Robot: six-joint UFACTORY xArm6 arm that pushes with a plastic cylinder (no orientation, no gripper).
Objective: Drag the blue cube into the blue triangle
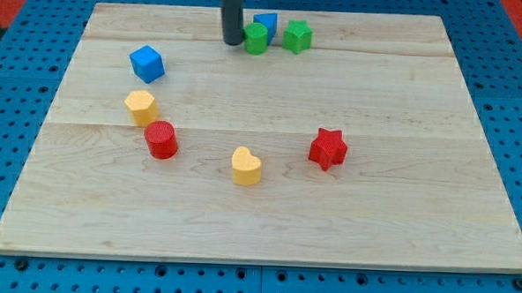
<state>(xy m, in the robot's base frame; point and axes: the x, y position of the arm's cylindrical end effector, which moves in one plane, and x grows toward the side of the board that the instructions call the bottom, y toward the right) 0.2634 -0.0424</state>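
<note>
On the wooden board (pixel 267 209), my tip (pixel 232 43) (no hand) stands well right of the blue cube (pixel 147 63)

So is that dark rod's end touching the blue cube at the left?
Apart. The camera view shows bare wood between my tip and the blue cube.

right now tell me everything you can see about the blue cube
The blue cube is a small, matte, plastic-looking block, bright blue, resting flat on the wooden board with one corner turned toward the view's bottom. It sits at the board's upper left, alone, touching nothing. A yellow block lies just below it. My tip is well off to its right, beside a green block.
</note>
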